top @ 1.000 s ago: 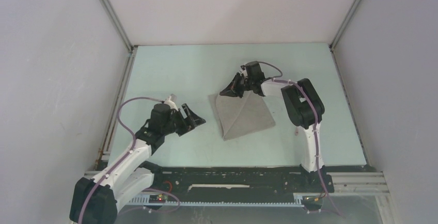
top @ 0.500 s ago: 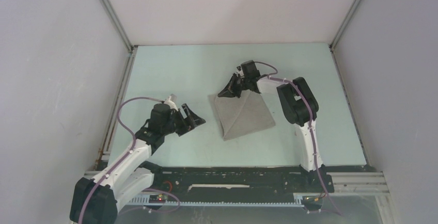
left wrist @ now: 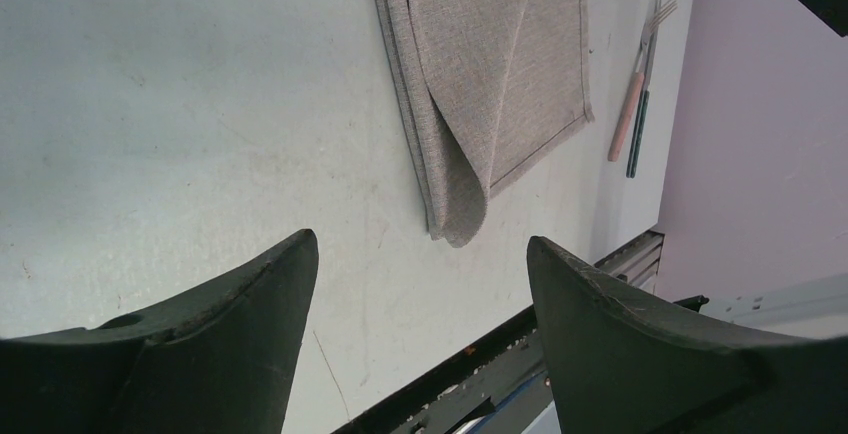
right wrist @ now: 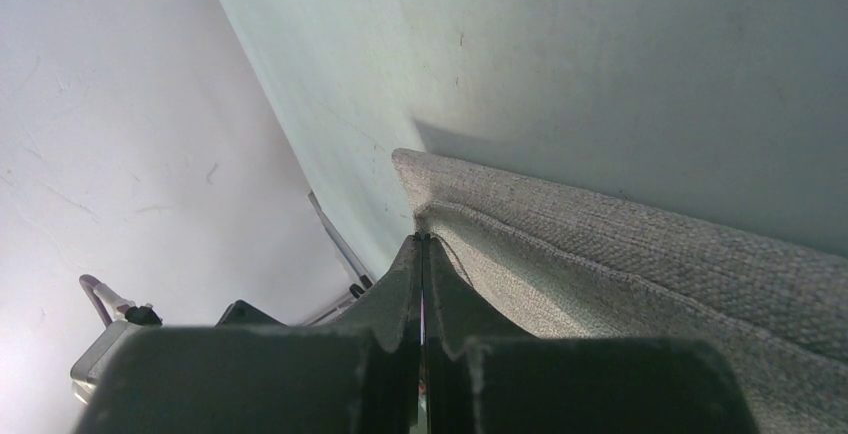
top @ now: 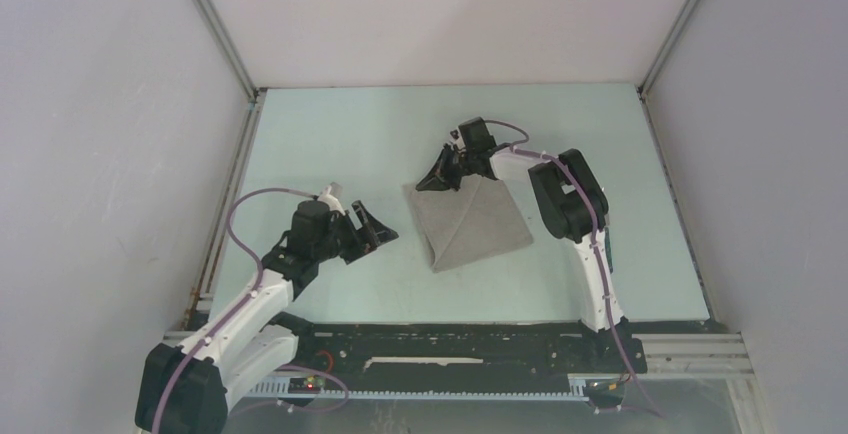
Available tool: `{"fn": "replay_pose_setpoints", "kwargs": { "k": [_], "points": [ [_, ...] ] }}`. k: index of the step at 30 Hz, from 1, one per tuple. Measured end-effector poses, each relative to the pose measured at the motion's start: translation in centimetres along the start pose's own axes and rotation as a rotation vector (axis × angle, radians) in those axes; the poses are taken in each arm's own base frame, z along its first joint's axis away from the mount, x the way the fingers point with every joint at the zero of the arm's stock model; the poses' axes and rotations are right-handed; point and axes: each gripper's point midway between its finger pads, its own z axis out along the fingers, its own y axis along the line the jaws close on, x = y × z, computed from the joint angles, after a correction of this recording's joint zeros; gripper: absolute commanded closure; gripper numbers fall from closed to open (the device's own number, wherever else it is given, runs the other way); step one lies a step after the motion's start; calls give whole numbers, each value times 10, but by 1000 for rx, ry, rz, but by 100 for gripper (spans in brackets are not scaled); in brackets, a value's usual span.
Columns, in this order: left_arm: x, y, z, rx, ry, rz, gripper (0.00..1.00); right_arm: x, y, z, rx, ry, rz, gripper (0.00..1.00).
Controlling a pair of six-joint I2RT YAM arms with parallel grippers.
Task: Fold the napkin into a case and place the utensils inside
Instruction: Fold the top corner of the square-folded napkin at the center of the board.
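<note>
The right gripper [top: 437, 180] is pinched shut on the far-left corner of the taupe-grey cloth napkin [top: 468, 222], which lies part-folded in the middle of the pale green table [top: 330, 144]. To fold well, I'd carry that layer low and lay its edge square over the one beneath. The left gripper [top: 378, 231] hangs wide and empty, near-left of the cloth. Only the left wrist view shows the thin pink- and teal-handled utensils [left wrist: 625, 119] at the table's right edge; from overhead I cannot make them out.

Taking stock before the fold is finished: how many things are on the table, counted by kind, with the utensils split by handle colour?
napkin: 1
pink-handled utensil: 1
teal-handled utensil: 1
Total: 3
</note>
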Motion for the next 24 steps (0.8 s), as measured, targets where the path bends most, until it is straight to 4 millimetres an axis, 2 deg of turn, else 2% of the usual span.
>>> {"fn": "replay_pose_setpoints", "kwargs": {
  "k": [21,24],
  "points": [
    [2,1,2,-1,13,-3,18,-3,1,4,0,4,1,100],
    [2,1,2,-1,14,-4,18,-3,0,5,0,4,2,96]
  ]
}}
